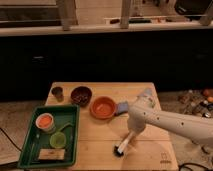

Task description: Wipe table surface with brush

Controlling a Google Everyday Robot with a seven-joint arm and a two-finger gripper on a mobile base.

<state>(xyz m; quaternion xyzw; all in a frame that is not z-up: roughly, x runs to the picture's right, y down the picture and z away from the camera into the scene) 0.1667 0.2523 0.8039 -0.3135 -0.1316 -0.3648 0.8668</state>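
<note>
The pale wooden table surface (100,132) fills the middle of the camera view, with a small dark mark (162,161) near its front right corner. My white arm reaches in from the right. The gripper (132,134) is over the table's front middle, shut on the white handle of the brush (125,144). The brush slants down to the left, and its black bristle head (119,150) rests on the wood near the front edge.
An orange bowl (103,107), a dark brown bowl (81,94) and a small dark cup (57,92) stand at the back of the table. A blue-grey sponge (121,107) lies beside the orange bowl. A green tray (30,150) with cups lies at the left.
</note>
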